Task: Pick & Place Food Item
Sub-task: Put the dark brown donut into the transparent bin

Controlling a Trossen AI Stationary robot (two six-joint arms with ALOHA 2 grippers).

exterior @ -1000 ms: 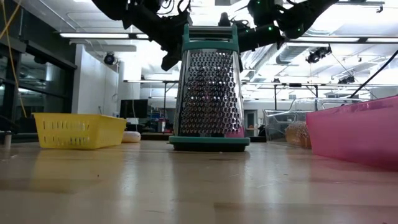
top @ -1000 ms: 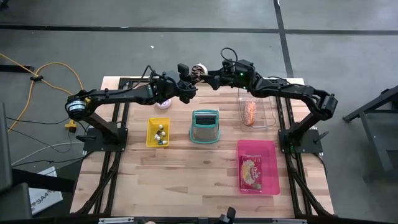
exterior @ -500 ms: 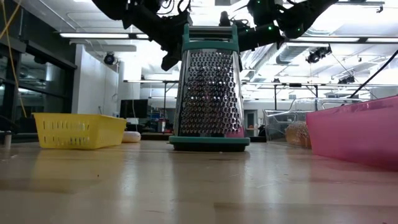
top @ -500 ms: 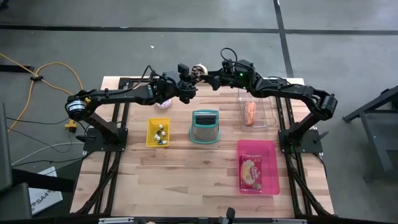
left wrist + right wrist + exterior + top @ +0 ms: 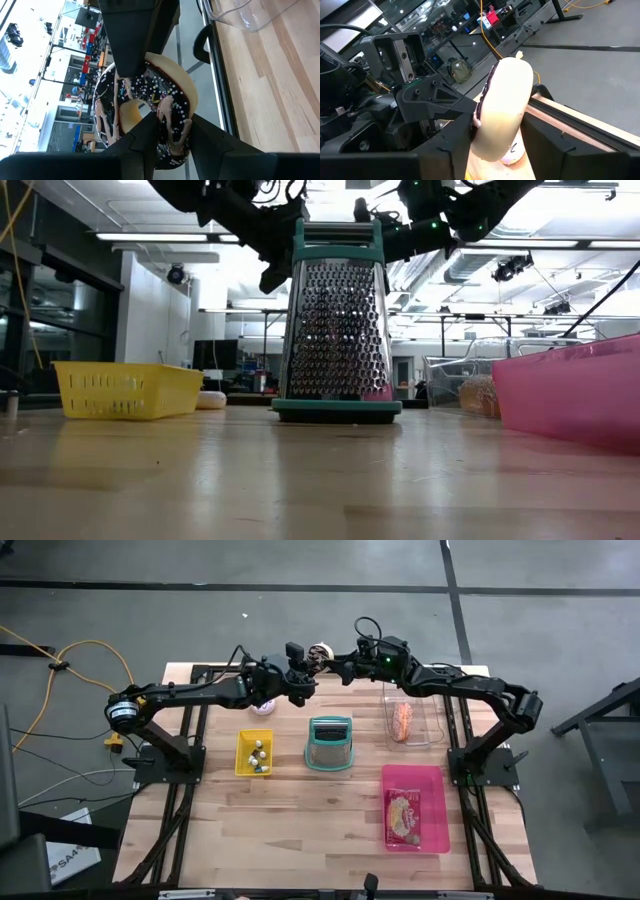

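Wrist views show me both grippers' fingers clamped on the donut (image 5: 145, 115); high view shows only the donut (image 5: 321, 652) above the counter's (image 5: 300, 820) far edge.

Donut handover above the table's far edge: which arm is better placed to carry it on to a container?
Probably the right. Both the left gripper and right gripper pinch the donut, and the clear bin and pink tray sit on the right arm's side.
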